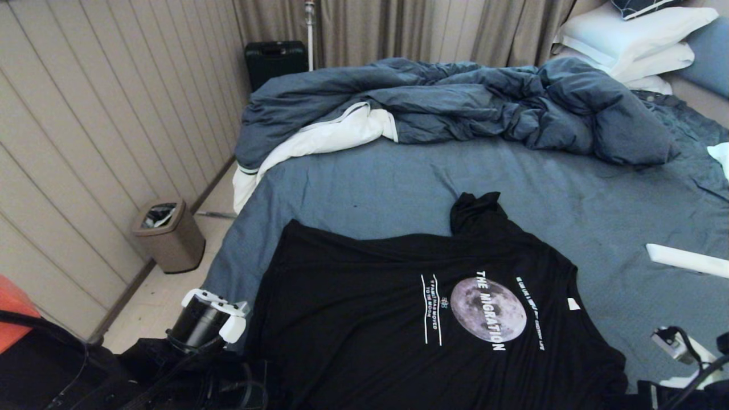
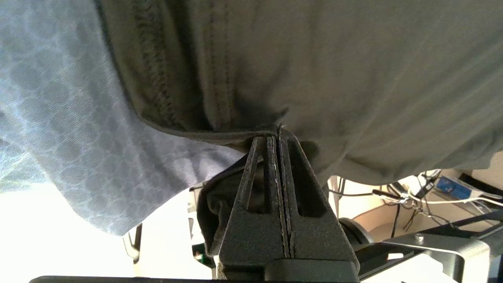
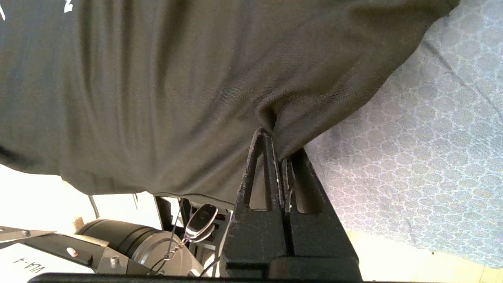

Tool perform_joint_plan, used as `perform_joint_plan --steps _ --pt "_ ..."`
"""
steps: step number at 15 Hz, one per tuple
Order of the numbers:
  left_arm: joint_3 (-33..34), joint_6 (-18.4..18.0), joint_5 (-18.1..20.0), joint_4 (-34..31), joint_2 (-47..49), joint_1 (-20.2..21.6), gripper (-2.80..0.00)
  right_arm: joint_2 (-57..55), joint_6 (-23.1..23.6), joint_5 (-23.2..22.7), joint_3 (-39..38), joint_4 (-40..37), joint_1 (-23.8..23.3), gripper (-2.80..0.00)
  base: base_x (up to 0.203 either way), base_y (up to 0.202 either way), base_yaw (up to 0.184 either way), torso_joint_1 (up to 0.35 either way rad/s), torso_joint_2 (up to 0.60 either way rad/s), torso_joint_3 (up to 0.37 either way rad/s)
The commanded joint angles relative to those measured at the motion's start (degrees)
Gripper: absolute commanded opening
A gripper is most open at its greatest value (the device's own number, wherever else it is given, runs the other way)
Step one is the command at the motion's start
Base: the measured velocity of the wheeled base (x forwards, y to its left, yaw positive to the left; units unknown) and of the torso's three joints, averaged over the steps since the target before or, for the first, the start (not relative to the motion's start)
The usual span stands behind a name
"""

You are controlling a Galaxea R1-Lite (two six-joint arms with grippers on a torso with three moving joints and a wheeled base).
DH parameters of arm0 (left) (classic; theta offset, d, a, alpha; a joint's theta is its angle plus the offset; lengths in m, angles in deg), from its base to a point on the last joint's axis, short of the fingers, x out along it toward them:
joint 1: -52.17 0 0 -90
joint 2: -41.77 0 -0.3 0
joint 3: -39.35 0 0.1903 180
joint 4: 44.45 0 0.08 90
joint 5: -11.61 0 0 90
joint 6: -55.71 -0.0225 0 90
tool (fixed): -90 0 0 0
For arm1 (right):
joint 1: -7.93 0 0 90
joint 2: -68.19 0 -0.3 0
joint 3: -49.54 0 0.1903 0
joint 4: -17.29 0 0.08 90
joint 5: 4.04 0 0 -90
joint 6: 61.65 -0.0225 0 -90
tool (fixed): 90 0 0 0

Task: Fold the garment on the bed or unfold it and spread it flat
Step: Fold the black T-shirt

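Observation:
The garment (image 1: 370, 296), a black T-shirt with a grey moon print and white "THE MIGRATION" lettering, lies spread print-up on the near part of the bed (image 1: 370, 182); one sleeve points toward the duvet. In the left wrist view my left gripper (image 2: 276, 133) is shut on the garment (image 2: 314, 59) at a stitched edge, above the slate-blue sheet (image 2: 59, 118). In the right wrist view my right gripper (image 3: 277, 147) is shut on a pinched fold of the garment (image 3: 177, 78) near its edge. The head view shows only the left wrist (image 1: 208, 319) and right wrist (image 1: 678, 344) at the garment's near corners.
A rumpled dark-blue duvet (image 1: 455, 102) with white lining fills the bed's far side, with white pillows (image 1: 626, 40) behind it. A white flat object (image 1: 686, 259) lies on the sheet at the right. A bin (image 1: 169, 234) and a black case (image 1: 275, 60) stand by the left wall.

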Motion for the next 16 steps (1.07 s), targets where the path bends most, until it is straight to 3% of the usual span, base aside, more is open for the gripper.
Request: perform_joint_plan --steps 1,12,16 --pt "-0.22 0.19 0.12 0.16 -0.09 0.00 -2.80 0.31 0.10 -0.17 0.03 0.13 -0.08 -2.80 0.000 0.000 0.000 0.000 0.00 0.000" --pt "-0.65 0.58 0.03 0.30 0.09 0.20 -2.80 0.75 0.10 -0.26 -0.32 0.13 -0.08 -2.80 0.000 0.000 0.000 0.000 0.00 0.000" --pt "-0.13 0.72 -1.64 2.17 -0.27 0.18 -2.80 0.93 0.01 -0.26 -0.41 0.13 -0.17 -2.80 0.000 0.000 0.000 0.000 0.00 0.000"
